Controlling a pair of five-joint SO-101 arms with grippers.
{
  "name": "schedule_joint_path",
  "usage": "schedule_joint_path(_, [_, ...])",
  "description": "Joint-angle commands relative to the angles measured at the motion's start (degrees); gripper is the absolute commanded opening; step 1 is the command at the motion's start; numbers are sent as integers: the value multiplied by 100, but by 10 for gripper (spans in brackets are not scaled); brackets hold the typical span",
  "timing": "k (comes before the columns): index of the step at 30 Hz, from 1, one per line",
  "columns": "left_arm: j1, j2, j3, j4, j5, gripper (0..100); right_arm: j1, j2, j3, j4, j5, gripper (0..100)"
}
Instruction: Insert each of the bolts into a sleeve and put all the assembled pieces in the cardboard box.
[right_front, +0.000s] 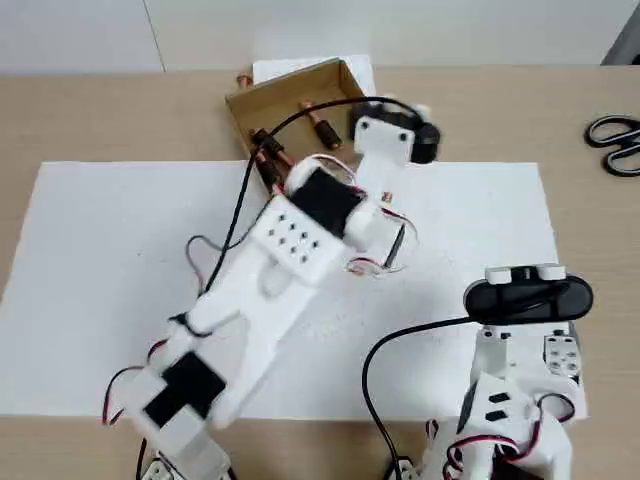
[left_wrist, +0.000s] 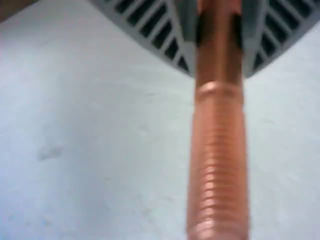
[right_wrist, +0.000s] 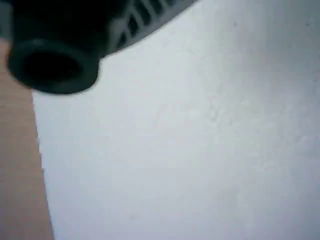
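Soft, even light falls from above on the white mat (right_front: 120, 280), where the left arm (right_front: 250, 300) casts only a faint shadow; the copper bolt (left_wrist: 217, 165) carries a pale sheen along its threads.

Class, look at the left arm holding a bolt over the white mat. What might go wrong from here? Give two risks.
1. The left fingers grip the bolt only near one end, so it may tilt or slip onto the mat.
2. The arm's cable crosses the box and might snag its wall.
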Motion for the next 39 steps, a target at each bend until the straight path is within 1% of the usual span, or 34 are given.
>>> schedule_joint_path(1, [-448,-686,242,18,-2075,6,4,-31,-53,-119,35,7])
schedule_joint_path(3, [-826,-853,488,18,-2831,6,4,-31,-53,-127,35,7])
schedule_joint_path(6, [-1407,-1029,1095,18,-3754,6,4,-31,-53,-145,35,7])
schedule_joint_path(10, [-1758,-1213,1833,18,-4615,6,4,-31,-53,-145,35,7])
schedule_joint_path(12, [-1908,-1266,2097,-9,-5196,6,4,-31,-53,-145,35,7])
schedule_joint_path(17, [-2673,-1178,2343,9,-6831,6,4,-31,-53,-145,35,7])
schedule_joint_path(21, [-3156,-1222,2343,18,-7763,6,4,-31,-53,-145,35,7])
schedule_joint_path(25, [-3253,-1160,2440,18,-9160,6,4,-31,-53,-145,35,7])
schedule_joint_path(31, [-3253,-1169,3345,-97,-11121,6,4,-31,-53,-136,35,7])
schedule_joint_path(33, [-3262,-1169,3635,-378,-11701,6,4,-31,-53,-127,35,7])
schedule_joint_path(36, [-3262,-1169,3829,-1037,-12352,6,4,-31,-53,-127,35,7])
schedule_joint_path(39, [-3262,-1160,3846,-1793,-12615,6,4,-31,-53,-119,35,7])
